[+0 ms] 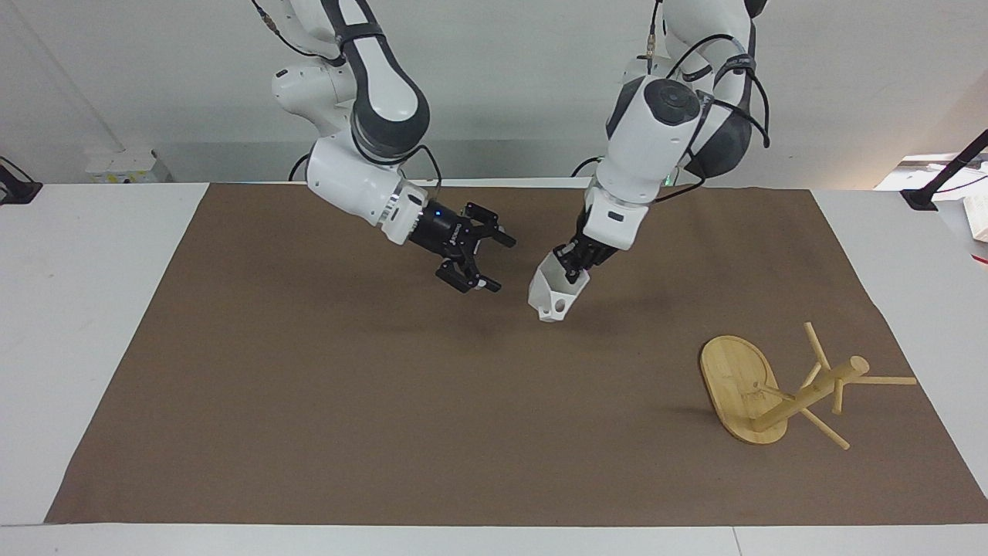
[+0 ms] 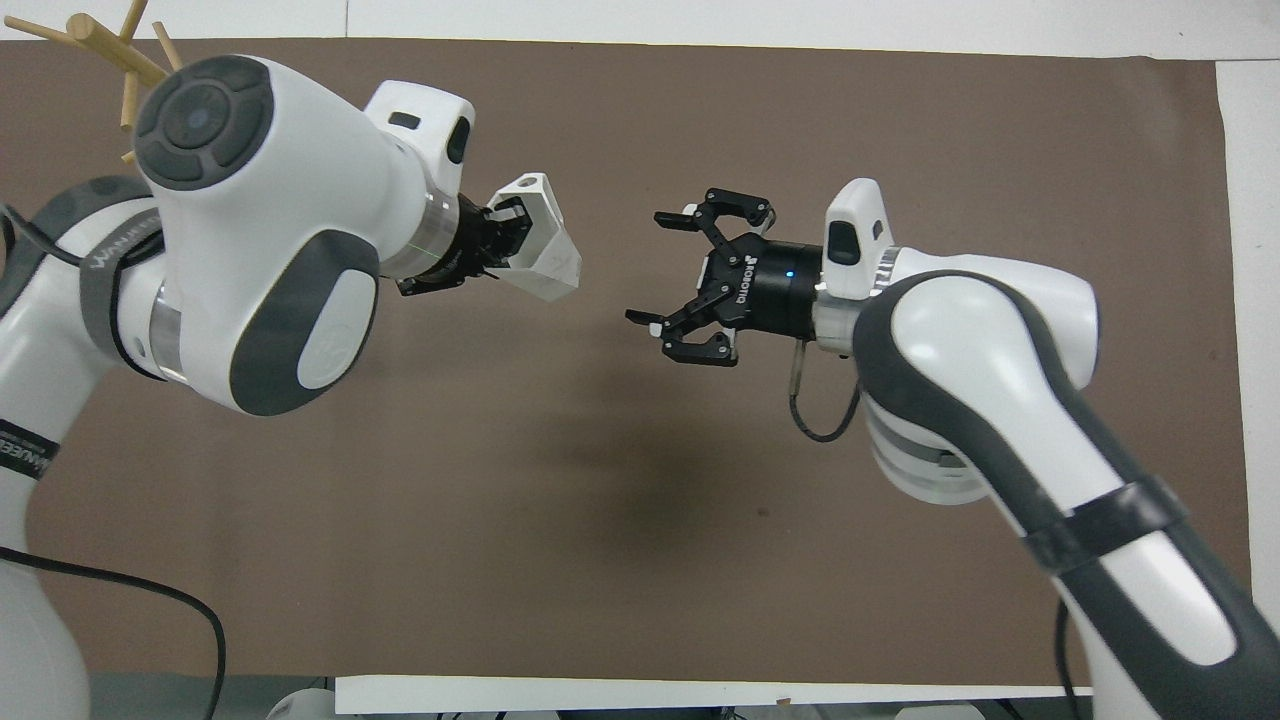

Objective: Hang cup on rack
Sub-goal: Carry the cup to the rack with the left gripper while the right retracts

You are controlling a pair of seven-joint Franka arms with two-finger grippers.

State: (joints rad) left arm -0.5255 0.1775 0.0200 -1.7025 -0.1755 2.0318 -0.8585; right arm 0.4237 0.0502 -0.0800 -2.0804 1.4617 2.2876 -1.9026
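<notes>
The white faceted cup (image 1: pixel 551 294) hangs in the air over the brown mat, held at its rim by my left gripper (image 1: pixel 572 267), which is shut on it. In the overhead view the cup (image 2: pixel 541 243) sticks out from the left gripper (image 2: pixel 508 232) with its base pointing at the right gripper. My right gripper (image 1: pixel 485 262) is open and empty beside the cup, a short gap away, and it also shows in the overhead view (image 2: pixel 664 268). The bamboo rack (image 1: pixel 739 384) sits on the mat toward the left arm's end, farther from the robots. Only its post and some pegs (image 2: pixel 128 62) show in the overhead view.
A brown mat (image 1: pixel 309 401) covers most of the white table (image 1: pixel 85 309). A black stand (image 1: pixel 938 181) and some papers sit at the table's corner by the left arm's end.
</notes>
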